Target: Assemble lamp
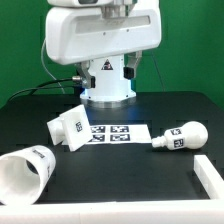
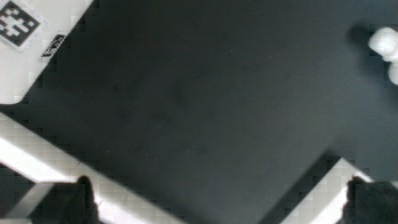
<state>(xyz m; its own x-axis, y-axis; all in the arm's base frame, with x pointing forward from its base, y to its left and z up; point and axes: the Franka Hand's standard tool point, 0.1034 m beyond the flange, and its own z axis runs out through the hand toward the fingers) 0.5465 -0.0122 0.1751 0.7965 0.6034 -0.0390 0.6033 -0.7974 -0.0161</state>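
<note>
The blocky lamp base lies on the black table, left of the marker board. The round-headed bulb lies on its side at the exterior view's right. The tapered shade lies on its side at the front left, its open mouth toward the camera. My gripper is open and empty, high above bare black table; only its dark fingertips show. A white tagged part, probably the shade, and a white blob, perhaps the bulb, sit at the wrist view's edges. The exterior view shows both fingers.
The white arm body and its pedestal stand at the back centre. A white rail borders the table at the front right; white strips cross the wrist view near the fingertips.
</note>
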